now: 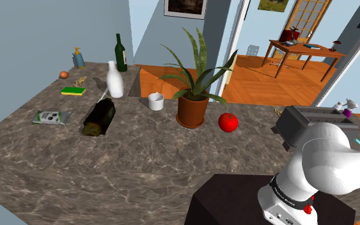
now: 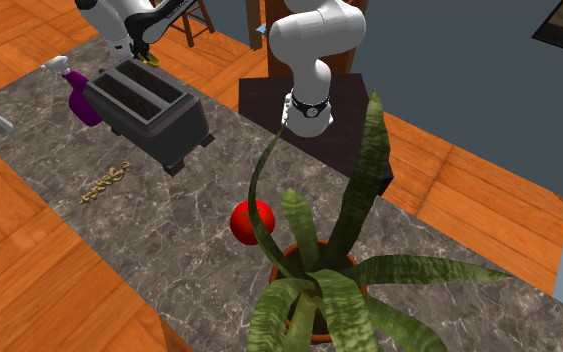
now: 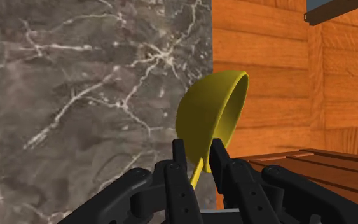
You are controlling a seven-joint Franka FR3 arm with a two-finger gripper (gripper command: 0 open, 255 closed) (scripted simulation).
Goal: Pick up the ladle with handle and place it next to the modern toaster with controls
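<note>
A yellow ladle [image 3: 212,111] hangs bowl-outward just ahead of my gripper [image 3: 198,162], its thin handle running back between the two black fingers [image 3: 179,159]. They stand slightly apart, with a small gap on each side of the handle. The ladle is over the edge of the marble counter [image 3: 75,95], with wood floor beyond it. In the second exterior view my gripper [image 2: 141,48] hovers right behind the dark grey two-slot toaster [image 2: 149,105], and a bit of the yellow ladle [image 2: 153,62] shows below it. The toaster [image 1: 313,121] stands at the shoulder view's right.
A purple spray bottle [image 2: 81,100] stands beside the toaster, and a gold chain [image 2: 104,185] lies in front of it. A red apple [image 1: 228,122], a potted plant [image 1: 192,108], a white mug [image 1: 155,101] and bottles [image 1: 114,80] occupy the counter farther along.
</note>
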